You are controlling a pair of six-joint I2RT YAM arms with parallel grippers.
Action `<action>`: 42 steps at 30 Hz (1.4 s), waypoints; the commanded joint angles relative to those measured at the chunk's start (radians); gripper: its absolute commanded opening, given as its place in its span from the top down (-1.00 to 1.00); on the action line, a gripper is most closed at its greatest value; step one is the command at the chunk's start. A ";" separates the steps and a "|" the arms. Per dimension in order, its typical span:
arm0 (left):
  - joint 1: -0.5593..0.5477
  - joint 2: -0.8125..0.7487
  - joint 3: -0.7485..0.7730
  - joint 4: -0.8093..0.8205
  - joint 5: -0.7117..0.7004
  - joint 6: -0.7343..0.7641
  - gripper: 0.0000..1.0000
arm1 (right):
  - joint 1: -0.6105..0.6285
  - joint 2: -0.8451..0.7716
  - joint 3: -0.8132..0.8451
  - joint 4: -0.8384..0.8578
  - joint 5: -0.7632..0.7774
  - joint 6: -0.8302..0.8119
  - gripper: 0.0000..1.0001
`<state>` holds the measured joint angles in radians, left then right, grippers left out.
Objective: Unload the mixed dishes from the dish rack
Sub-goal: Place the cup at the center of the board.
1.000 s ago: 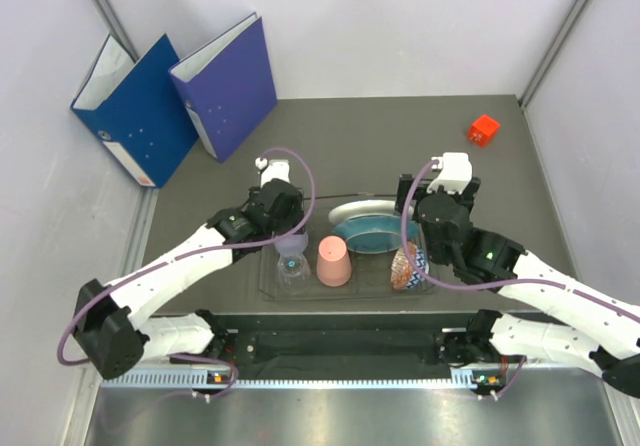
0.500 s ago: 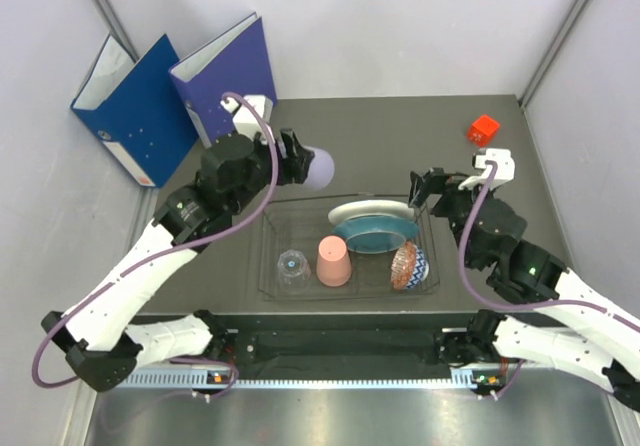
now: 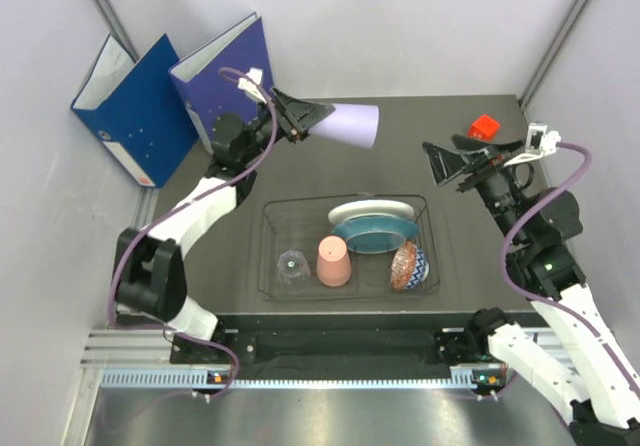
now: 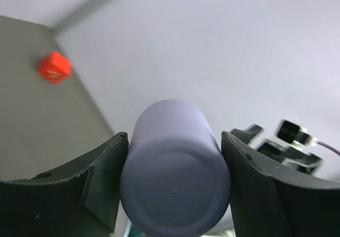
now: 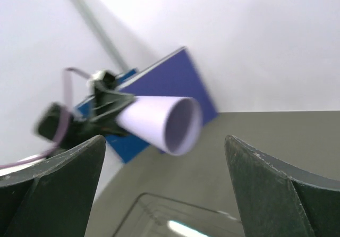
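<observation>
Jaws on the left clamp the lavender cup (image 3: 348, 124) sideways aloft; right jaws stand wide, empty; binder label (image 3: 128, 153) illegible.

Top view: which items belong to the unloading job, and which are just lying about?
Job: dish rack, lavender cup, pink cup, glass, teal plate, white plate, patterned bowl.
Lying about: blue binders, red block.

Dark table (image 3: 400, 141): dish rack (image 3: 268, 266) (binders (image 3: 225, 86), block (image 3: 485, 129))
</observation>
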<state>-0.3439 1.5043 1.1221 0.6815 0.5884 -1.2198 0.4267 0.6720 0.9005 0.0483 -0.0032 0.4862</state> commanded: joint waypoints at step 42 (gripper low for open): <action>-0.150 -0.171 0.174 -0.609 -0.663 0.362 -0.88 | -0.031 0.509 0.673 -0.578 0.489 -0.006 1.00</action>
<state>-0.5236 1.4780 1.3167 0.3031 0.3538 -1.0370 0.4496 1.0531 1.2839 -0.1394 -0.0017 0.6628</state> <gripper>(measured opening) 0.918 0.082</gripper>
